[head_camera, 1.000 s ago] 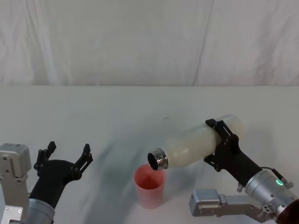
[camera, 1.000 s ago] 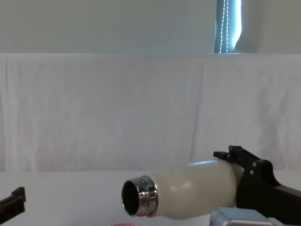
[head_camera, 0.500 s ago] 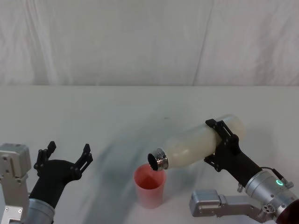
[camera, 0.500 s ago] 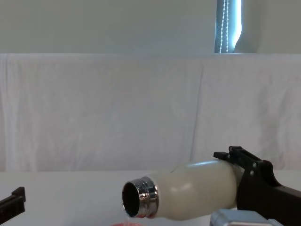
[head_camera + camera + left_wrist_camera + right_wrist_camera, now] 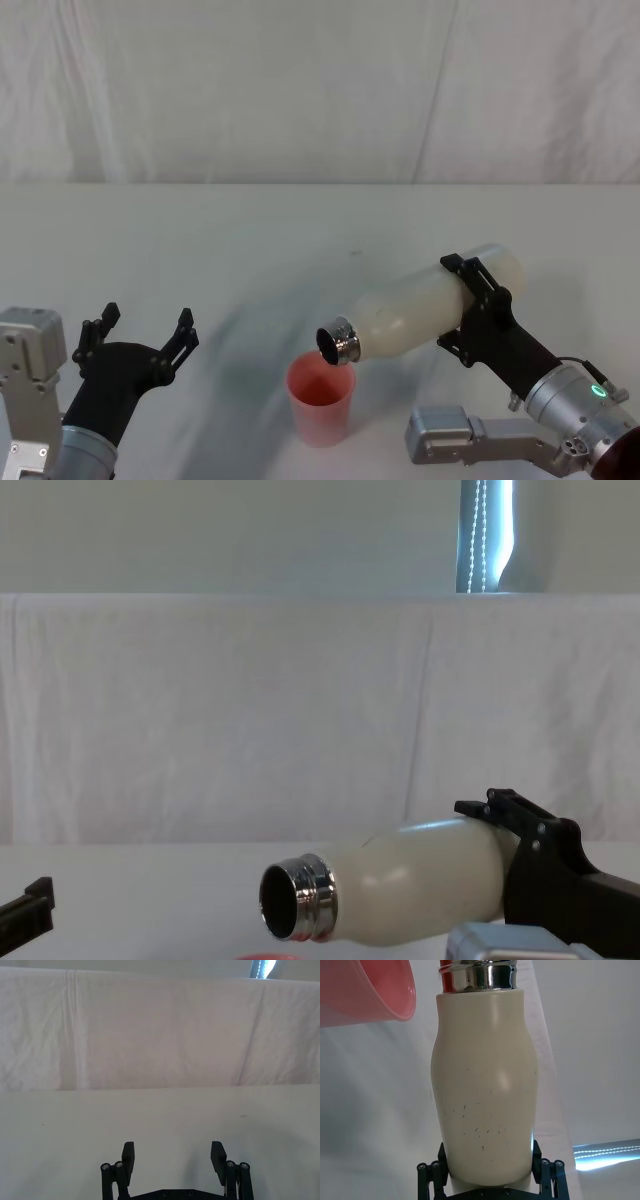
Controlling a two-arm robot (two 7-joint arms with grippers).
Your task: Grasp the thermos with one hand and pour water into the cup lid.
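The cream-white thermos (image 5: 425, 305) lies tilted almost level in the air, its steel neck (image 5: 337, 343) pointing down-left over the rim of the pinkish-red cup lid (image 5: 321, 399) standing on the table. My right gripper (image 5: 478, 305) is shut on the thermos body near its base. The same thermos (image 5: 485, 1085) fills the right wrist view, with the cup lid (image 5: 367, 990) beside its neck. In the chest view the thermos (image 5: 400, 895) shows its dark mouth, with the cup lid's edge (image 5: 268, 957) just below. My left gripper (image 5: 140, 335) rests open at the front left, apart from both.
A white cloth hangs as a backdrop (image 5: 300, 90) behind the table. There is free room across the middle and far side of the table.
Nothing has moved.
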